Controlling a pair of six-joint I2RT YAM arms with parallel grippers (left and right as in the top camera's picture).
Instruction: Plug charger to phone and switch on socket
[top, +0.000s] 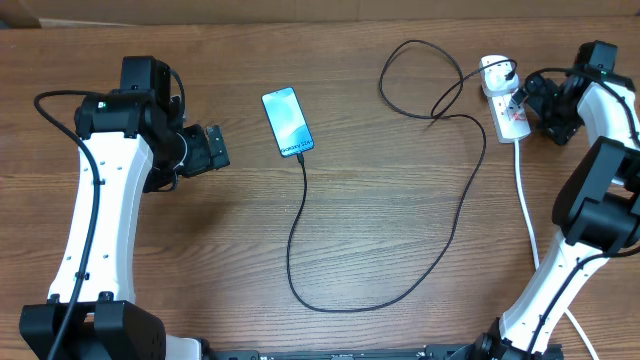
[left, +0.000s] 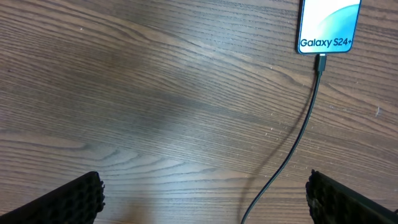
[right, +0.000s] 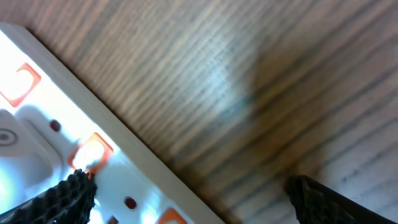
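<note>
Looking down, you have the wooden bench (top: 400, 250) carrying everything. Across it the charger (top: 300, 240) runs as a long black loop from its white adapter (top: 493, 68), which sits on the far end of the socket (top: 510, 115), out toward the near edge and back up to the phone (top: 287, 122). The socket lies at the far right, and its thick white cord (top: 527, 210) trails toward the near edge. Your right tool (top: 524, 97) sits at the socket's right side, jaws spread wide and gripping nothing. In its wrist view one fingertip (right: 59, 199) overlaps the white strip beside a red-marked switch (right: 92, 151), though you cannot tell whether it touches. The phone lies face up left of centre. Your left tool (top: 224, 148) sits to the phone's left, apart from it, equally wide and empty. The plug tip (left: 320, 62) is seated in the phone's bottom edge.
</note>
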